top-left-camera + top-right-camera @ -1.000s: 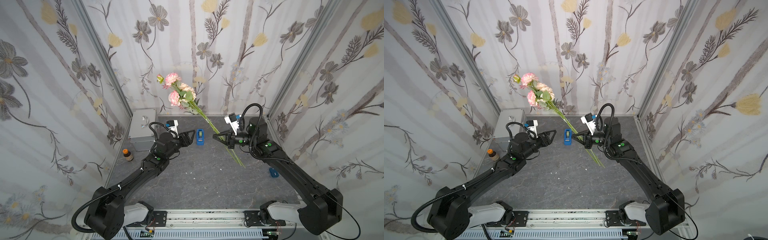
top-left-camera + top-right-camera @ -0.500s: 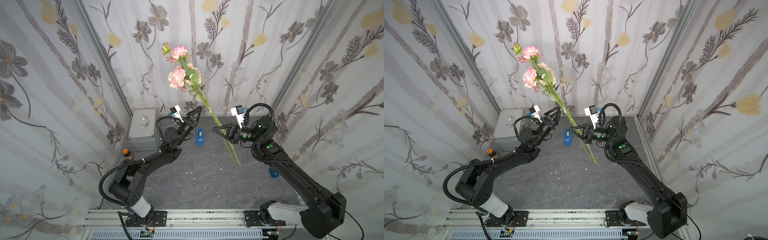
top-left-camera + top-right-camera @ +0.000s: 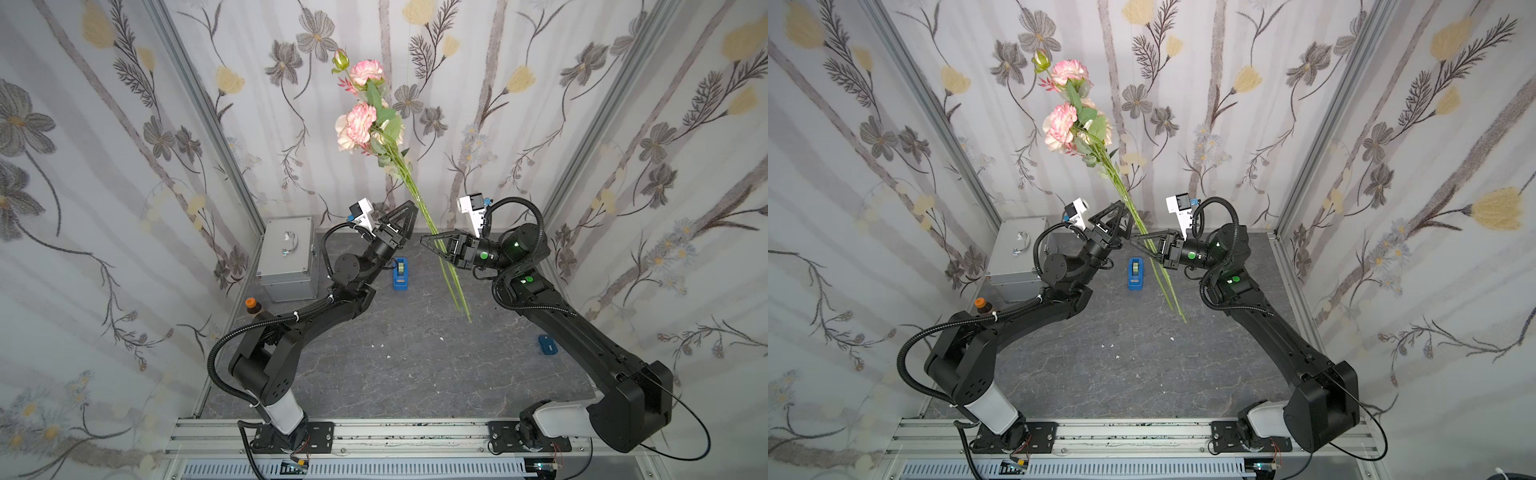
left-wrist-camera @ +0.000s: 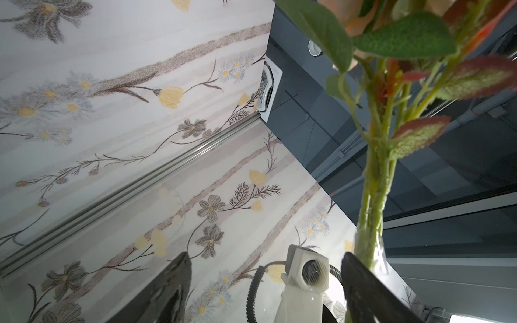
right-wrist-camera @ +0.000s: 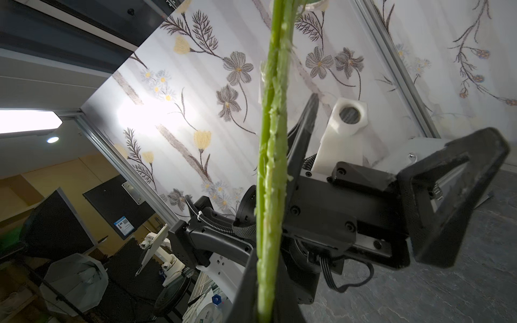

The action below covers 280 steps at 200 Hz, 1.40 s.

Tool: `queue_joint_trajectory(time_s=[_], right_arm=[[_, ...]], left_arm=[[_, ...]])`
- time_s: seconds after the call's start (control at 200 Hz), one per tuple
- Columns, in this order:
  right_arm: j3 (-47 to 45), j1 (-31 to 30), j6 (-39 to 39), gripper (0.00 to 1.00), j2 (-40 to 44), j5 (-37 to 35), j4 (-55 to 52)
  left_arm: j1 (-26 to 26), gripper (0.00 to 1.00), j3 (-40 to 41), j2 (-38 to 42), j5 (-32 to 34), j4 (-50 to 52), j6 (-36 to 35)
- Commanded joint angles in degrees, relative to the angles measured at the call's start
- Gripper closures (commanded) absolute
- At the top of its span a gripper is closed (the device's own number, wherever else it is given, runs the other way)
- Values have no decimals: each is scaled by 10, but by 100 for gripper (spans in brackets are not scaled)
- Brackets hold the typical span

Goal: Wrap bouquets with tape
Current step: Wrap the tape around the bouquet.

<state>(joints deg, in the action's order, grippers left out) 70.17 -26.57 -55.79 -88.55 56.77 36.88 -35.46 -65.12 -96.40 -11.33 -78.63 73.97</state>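
right gripper (image 3: 424, 240): closed on bouquet (image 3: 360, 121) stems, centre of frame | left gripper (image 4: 264, 258): wide open, empty, just beside stems | tape (image 3: 400, 272): on table (image 3: 415, 374), below left gripper

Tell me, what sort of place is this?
Probably a robot test booth in a lab: a left arm and a right arm bolted to a metal rail, wallpapered panels boxing in the grey floor, and a cluttered room showing past them.

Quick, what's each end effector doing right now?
Left end effector: open, holding nothing.
Right end effector: closed on the bouquet stems.
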Motion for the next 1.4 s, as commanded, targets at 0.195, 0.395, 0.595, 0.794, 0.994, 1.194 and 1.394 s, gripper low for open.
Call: queue_joint_trajectory(time_s=[0.195, 0.395, 0.595, 0.794, 0.994, 1.194, 1.394], right_arm=[[21, -1, -160, 100, -66, -5, 184], [30, 0, -187, 100, -88, 0, 214], [28, 3, -216, 100, -98, -4, 250], [32, 2, -256, 100, -103, 2, 303], [30, 2, -269, 100, -105, 8, 317], [28, 4, -272, 100, -117, 7, 317], [41, 17, -274, 100, -127, 1, 317]], left_arm=[[2, 13, -26, 1, 36, -23, 14], [2, 18, -47, -1, 20, -23, 18], [1, 30, -54, -7, 15, -22, 18], [3, 19, -37, -15, 41, -22, 9], [-1, 20, -62, -33, 23, -22, 23], [-7, 25, -89, -37, -3, -22, 36], [-11, 35, -75, -30, -5, -22, 46]])
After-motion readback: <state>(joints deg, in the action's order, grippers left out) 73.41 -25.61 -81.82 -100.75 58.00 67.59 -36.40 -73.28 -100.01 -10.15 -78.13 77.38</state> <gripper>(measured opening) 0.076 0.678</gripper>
